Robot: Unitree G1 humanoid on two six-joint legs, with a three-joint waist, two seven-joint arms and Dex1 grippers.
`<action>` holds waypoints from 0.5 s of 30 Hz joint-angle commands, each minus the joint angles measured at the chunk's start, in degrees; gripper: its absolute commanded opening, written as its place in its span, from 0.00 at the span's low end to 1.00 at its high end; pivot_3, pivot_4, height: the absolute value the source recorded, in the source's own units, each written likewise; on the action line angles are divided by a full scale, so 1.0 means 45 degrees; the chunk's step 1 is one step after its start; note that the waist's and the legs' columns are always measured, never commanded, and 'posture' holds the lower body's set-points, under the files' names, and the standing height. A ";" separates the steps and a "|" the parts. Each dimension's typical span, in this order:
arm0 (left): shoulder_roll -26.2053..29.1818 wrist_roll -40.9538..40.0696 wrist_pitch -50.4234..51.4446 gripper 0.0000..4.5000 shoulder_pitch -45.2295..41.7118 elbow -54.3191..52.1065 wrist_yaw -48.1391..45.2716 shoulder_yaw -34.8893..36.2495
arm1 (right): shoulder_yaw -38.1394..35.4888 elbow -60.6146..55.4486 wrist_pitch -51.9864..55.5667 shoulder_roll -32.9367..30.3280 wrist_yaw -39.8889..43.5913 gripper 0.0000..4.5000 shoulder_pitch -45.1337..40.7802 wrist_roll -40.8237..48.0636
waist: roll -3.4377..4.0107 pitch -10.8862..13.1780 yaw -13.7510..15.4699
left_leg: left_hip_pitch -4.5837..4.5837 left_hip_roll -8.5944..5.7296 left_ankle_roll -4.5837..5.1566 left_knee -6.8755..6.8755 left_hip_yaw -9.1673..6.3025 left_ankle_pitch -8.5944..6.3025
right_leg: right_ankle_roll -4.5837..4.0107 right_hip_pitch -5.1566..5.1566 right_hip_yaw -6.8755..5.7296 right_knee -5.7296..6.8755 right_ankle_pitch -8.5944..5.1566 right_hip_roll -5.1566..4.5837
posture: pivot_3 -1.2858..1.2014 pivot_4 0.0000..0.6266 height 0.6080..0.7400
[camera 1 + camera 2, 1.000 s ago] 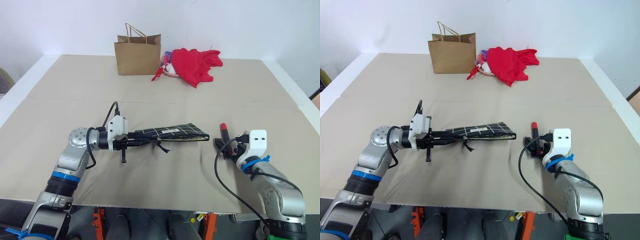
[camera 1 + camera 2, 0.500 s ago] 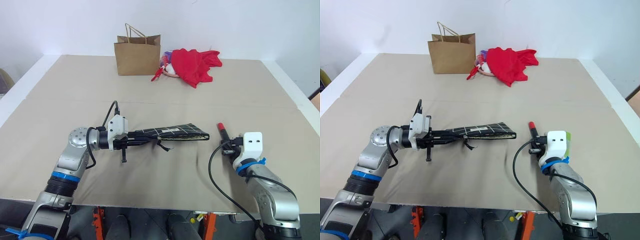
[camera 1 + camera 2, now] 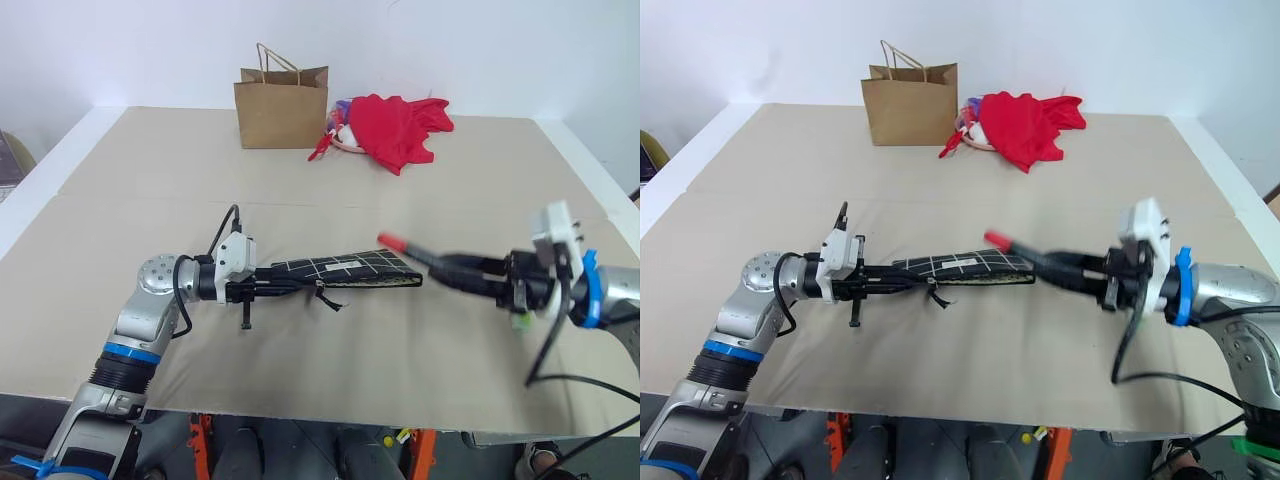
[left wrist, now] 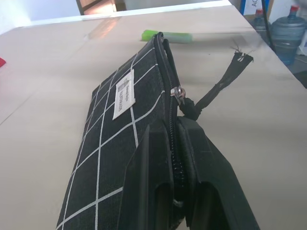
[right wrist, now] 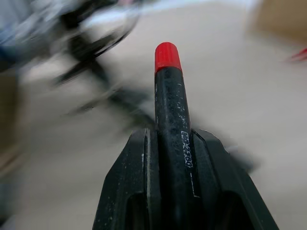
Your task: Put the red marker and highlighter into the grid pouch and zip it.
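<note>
My left gripper (image 3: 268,286) is shut on the zipper edge of the grid pouch (image 3: 347,269), a flat black case with white lines, and holds it level above the table. In the left wrist view its fingers (image 4: 148,158) pinch the pouch (image 4: 139,81) just behind the zipper pull (image 4: 181,93). My right gripper (image 3: 447,268) is shut on the red marker (image 3: 400,247) and holds it nearly level, with the red tip over the pouch's right end. The marker (image 5: 169,91) sticks out between the right gripper's fingers (image 5: 136,163). The light green highlighter (image 4: 167,35) lies on the table beyond the pouch.
A brown paper bag (image 3: 282,108) stands at the back of the beige table (image 3: 150,180), with a crumpled red cloth (image 3: 402,126) to its right. The pouch's black strap (image 4: 225,79) dangles free.
My right gripper closed on the red marker, lifted it off the table and swung it level, tip toward the pouch. The left gripper and pouch stayed put.
</note>
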 commanded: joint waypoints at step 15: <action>-0.0060 -0.0352 0.0479 0.00 0.0351 -0.1491 0.0217 -0.0001 | 0.1402 0.0843 -0.1290 -0.0376 0.1225 0.15 -0.0246 -0.1577 | -0.0004 0.0002 -0.0047 | 0.0005 0.0000 -0.0027 0.0016 -0.0002 0.0047 | 0.0057 0.0002 0.0003 0.0001 0.0031 0.0000 | 0.52 0.24 1.00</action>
